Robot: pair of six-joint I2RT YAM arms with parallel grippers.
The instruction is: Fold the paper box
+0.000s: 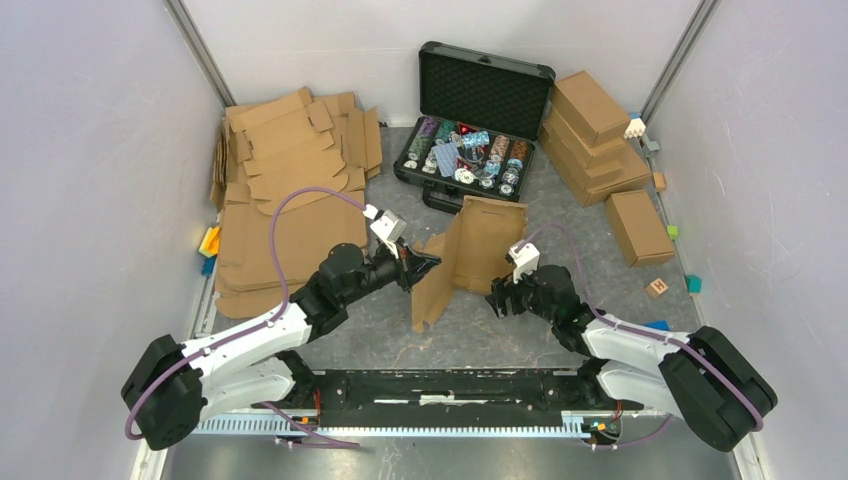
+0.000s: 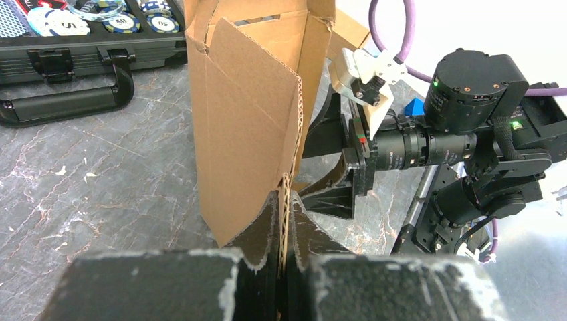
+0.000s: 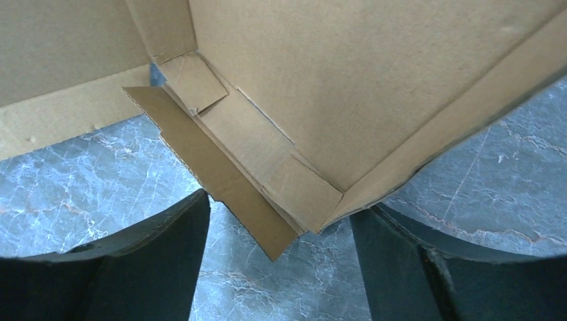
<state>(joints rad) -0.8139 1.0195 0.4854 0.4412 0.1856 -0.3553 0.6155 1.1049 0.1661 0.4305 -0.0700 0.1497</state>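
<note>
STANDING ON EDGE: A half-formed brown corrugated-cardboard paper box (image 1: 470,250) stands upright at the centre of the grey marbled table (image 1: 400,335), its panels partly raised. The left gripper (image 2: 284,210), at the box's 9 o'clock, is clamped tight on one thin wall edge. The right gripper (image 3: 281,221), at 4 o'clock, gapes wide around a lower corner of loosely folded layers and holds nothing. The risk is that a single narrow pinch carries the box. An off-centre squeeze from the right could crumple that corner or twist the cardboard out of the left's grip, letting the walls spring flat.
</note>
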